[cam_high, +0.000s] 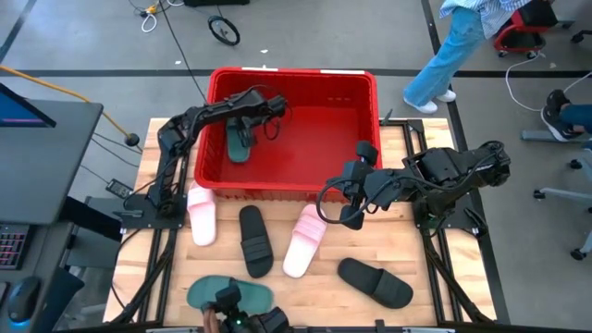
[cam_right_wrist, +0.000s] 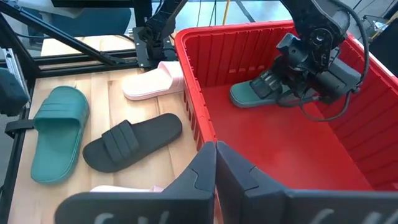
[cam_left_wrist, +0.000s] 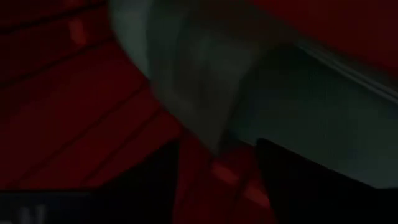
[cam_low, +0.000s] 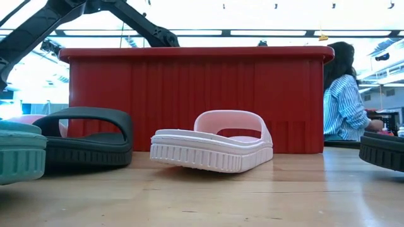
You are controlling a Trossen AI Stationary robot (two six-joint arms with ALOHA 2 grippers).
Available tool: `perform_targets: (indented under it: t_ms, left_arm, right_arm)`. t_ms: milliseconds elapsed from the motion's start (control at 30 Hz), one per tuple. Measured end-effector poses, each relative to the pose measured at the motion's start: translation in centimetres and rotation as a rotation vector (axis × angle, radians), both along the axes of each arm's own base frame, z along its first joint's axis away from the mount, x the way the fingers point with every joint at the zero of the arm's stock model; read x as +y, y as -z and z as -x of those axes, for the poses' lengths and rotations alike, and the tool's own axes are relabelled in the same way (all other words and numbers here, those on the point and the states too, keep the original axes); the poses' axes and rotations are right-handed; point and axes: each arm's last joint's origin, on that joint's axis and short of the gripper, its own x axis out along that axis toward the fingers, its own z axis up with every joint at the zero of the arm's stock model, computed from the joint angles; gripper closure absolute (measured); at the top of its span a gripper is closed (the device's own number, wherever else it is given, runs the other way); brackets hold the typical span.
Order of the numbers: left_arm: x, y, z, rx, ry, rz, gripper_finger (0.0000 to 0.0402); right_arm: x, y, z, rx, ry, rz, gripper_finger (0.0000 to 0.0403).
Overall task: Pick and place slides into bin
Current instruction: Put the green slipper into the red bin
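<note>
Dropping a green slide into the bin

Left gripper low inside the bin, at a dark green slide on the floor there; grip opening to release it, wrist view dark. Best released flat, then lifted straight up past the rim. Right gripper closed on nothing, above the near rim by a pink slide. Second green slide whole near the table edge.

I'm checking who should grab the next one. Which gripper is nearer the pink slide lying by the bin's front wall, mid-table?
The right. The right gripper hovers high above that pink slide, at the bin front wall. The left gripper is inside the bin at a green slide.
</note>
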Motion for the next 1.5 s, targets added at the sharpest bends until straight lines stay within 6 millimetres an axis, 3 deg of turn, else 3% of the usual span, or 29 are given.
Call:
perform_targets:
  t_ms: [167,267,367,533,700,767,900,1100,1267,1367,1500]
  left_arm:
    - [-2.6,-0.5,-0.6,0.102,0.064,0.072,0.0137]
    - [-4.3,-1.7,-1.2,0.149,0.103,0.096,0.0128]
    - [-5.5,-3.7,-2.4,0.074,0.112,0.033,0.0128]
    - [-6.2,-9.3,-4.0,-0.169,0.073,-0.114,0.0134]
    - [-7.6,-17.0,-4.5,-0.537,-0.007,-0.290,0.0134]
    - [-9.1,-19.2,-3.6,-0.711,-0.015,-0.331,0.0134]
    - [-13.0,-22.6,-0.8,-0.960,-0.038,-0.239,0.0134]
    - [-18.3,-26.3,3.2,-1.192,-0.093,-0.072,0.0140]
    - [-22.4,-27.6,4.8,-1.304,-0.115,0.131,0.0158]
    - [-25.3,-27.6,5.4,-1.309,-0.143,0.284,0.0171]
    - [-29.8,-26.6,5.2,-1.271,-0.131,0.405,0.0188]
  right_arm:
    - [0.0,0.1,0.1,0.020,0.000,0.006,0.0392]
    - [-0.1,0.2,0.2,0.026,-0.001,0.010,0.0393]
    - [-0.1,0.3,0.2,0.037,-0.004,0.018,0.0393]
    - [-0.1,0.4,0.3,0.052,0.001,0.018,0.0393]
    - [-0.2,0.8,0.7,0.090,0.036,-0.009,0.0392]
    - [-0.2,1.2,0.9,0.109,0.065,-0.039,0.0392]
    - [0.8,2.9,0.9,0.176,0.064,-0.050,0.0392]
    - [4.0,7.9,0.3,0.256,-0.056,0.002,0.0390]
    - [6.7,12.1,-0.8,0.187,-0.227,0.083,0.0390]
    - [7.9,13.3,-2.0,0.030,-0.308,0.079,0.0389]
    - [8.0,14.2,-3.4,-0.119,-0.455,-0.060,0.0378]
